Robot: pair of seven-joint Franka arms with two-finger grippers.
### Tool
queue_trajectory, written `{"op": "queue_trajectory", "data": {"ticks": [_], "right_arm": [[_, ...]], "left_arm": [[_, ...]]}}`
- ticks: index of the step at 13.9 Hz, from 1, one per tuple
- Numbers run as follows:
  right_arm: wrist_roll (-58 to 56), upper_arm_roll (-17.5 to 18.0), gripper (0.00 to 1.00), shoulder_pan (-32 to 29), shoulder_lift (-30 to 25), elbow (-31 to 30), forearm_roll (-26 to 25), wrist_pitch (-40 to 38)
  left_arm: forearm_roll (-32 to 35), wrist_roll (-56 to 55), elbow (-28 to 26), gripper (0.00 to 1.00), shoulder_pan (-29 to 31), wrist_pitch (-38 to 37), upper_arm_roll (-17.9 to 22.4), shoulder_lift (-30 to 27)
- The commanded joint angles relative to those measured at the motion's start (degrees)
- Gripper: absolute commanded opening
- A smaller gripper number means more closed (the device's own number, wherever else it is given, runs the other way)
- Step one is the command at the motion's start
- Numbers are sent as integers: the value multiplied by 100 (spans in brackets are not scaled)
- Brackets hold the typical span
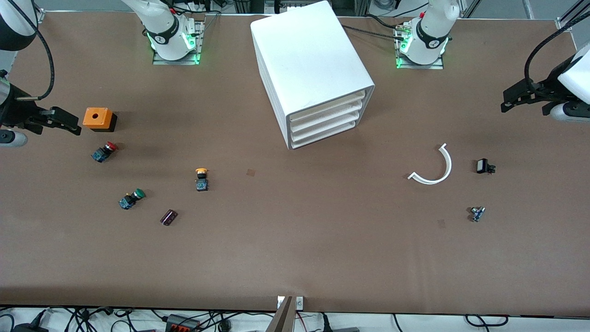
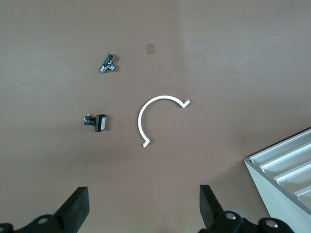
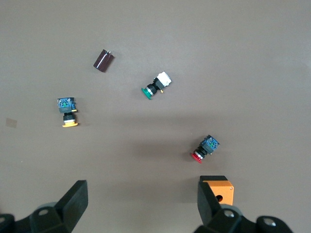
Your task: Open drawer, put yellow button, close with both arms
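Yellow button (image 1: 201,179) lies sideways, cap seemingly pointing toward the cabinet (image 1: 313,74).

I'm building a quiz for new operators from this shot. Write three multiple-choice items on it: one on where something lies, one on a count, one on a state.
1. Where does the yellow button lie?
A. in the top drawer
B. on the table, toward the right arm's end
C. on top of the cabinet

2. How many drawers does the white cabinet show?
A. two
B. four
C. six

3. How is the top drawer?
A. shut
B. pulled fully out
C. removed and set on the table

Key: 1 B, it sits on the brown table with the red button and green button close by. 2 B, four white fronts are stacked in its face. 3 A, its front lines up with the three below it. Both the left gripper and right gripper hang open over the table ends.
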Motion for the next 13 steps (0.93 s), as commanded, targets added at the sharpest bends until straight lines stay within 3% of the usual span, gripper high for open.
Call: {"op": "queue_trajectory", "data": {"ticks": [1, 5, 9, 12, 13], "right_arm": [[17, 62, 100, 7, -86, -72, 77, -7], [17, 63, 100, 148, -59, -72, 69, -7], [26, 63, 100, 270, 133, -72, 77, 238], [34, 89, 100, 288, 380, -72, 164, 502], [34, 89, 100, 323, 493, -72, 461, 547]], "left_arm": [[-29, 95, -10, 100, 32, -45, -30, -42], [-73, 95, 26, 100, 5, -45, -30, 19], [-616, 95, 34, 100, -187, -299, -83, 194], [-1285, 104, 446, 100, -267, -344, -92, 720], [-1321, 104, 465, 100, -346, -353, -135, 879]]}}
